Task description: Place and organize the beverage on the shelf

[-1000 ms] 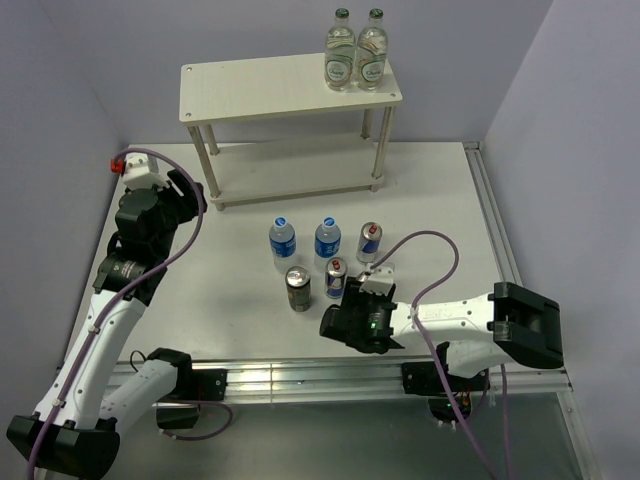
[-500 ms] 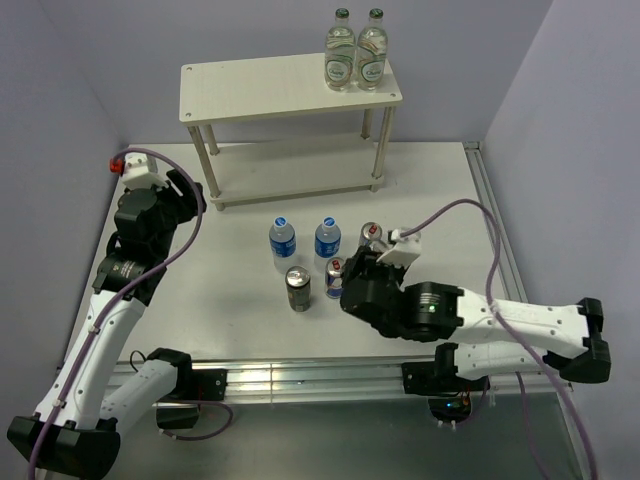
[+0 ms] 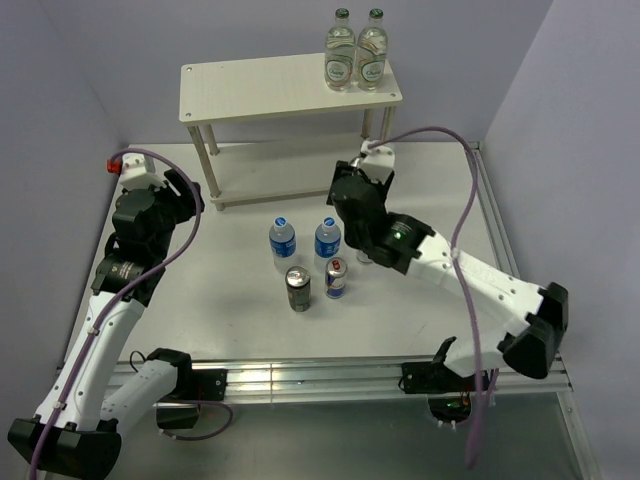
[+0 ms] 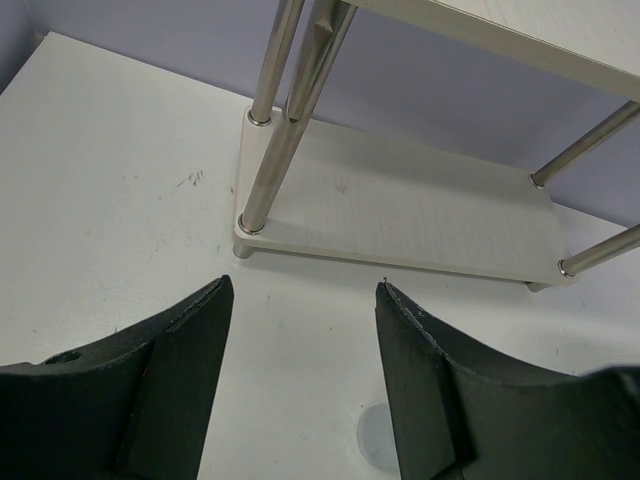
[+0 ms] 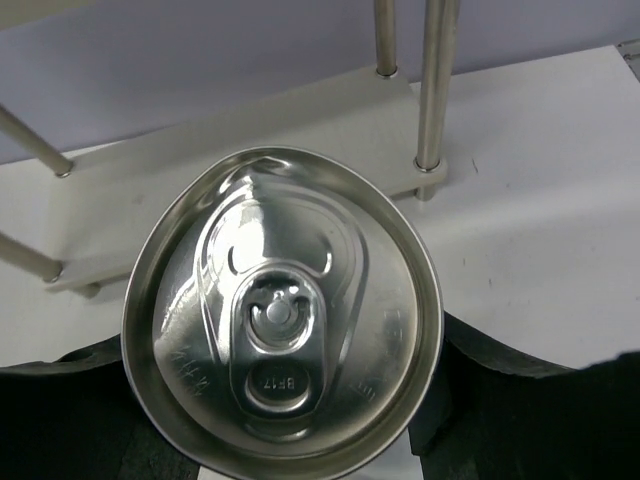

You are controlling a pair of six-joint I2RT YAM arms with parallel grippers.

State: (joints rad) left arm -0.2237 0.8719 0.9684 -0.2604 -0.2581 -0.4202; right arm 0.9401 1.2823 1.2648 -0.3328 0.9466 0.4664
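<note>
At the centre of the right wrist view, the can (image 5: 280, 320) is sitting between the dark fingers (image 5: 60, 400) of the right gripper (image 3: 352, 192). They are pressing on its sides low in the frame, so the tool is closing on the can body and is carrying nothing else. Across the top of that view the shelf (image 3: 270, 85) is showing, its lower board (image 5: 250, 130) just beyond the can. In the overhead view the can is hiding under the wrist, right of centre.

I am judging the can to be stiff and light enough for one gripper, but smooth and round, so a weak squeeze is risking a slip or twist. A hold across the mid-body, below the rim, is looking soundest, with the can upright.

At the left of the overhead view the left gripper (image 4: 305, 290) is hanging part open and empty, facing the lower board. At mid-frame the bottles (image 3: 283, 245), a dark can (image 3: 298, 288) and a blue can (image 3: 336, 278) are standing on the table (image 3: 240, 300).
</note>
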